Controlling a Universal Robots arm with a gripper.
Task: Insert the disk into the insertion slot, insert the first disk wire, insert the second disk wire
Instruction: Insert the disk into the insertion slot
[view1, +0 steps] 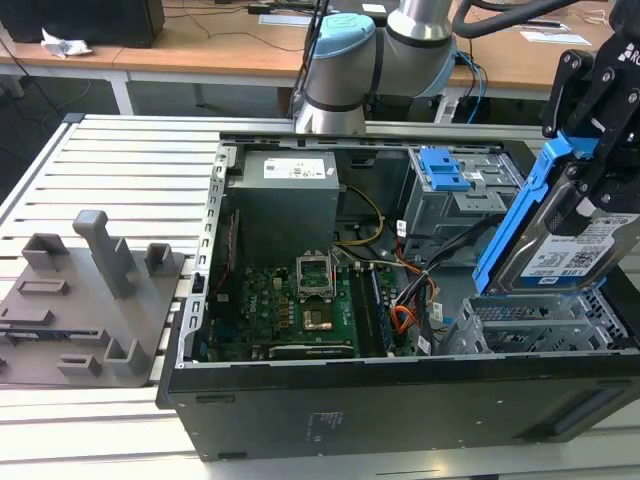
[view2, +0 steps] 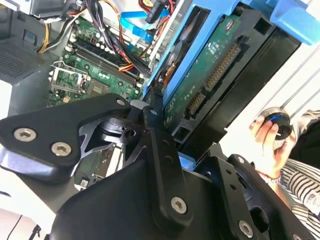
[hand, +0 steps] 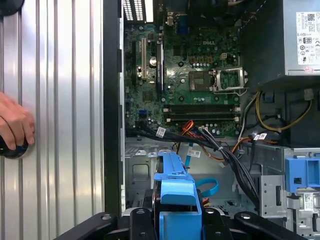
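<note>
Starting at the exterior view's left, the green board (view1: 290, 300) lies low in the black case (view1: 400, 400), off to my side. My gripper (view1: 588, 190) is closed tight on the disk (view1: 560, 250). It hangs tilted under me, just above the insertion slot (view1: 525, 322).

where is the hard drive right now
At the exterior view's right, the hard drive hangs tilted in the pincer, above the low grey drive bay and beside the taller cage with the blue latch.

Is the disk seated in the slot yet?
No, the disk hangs tilted in the gripper above the slot.
</note>
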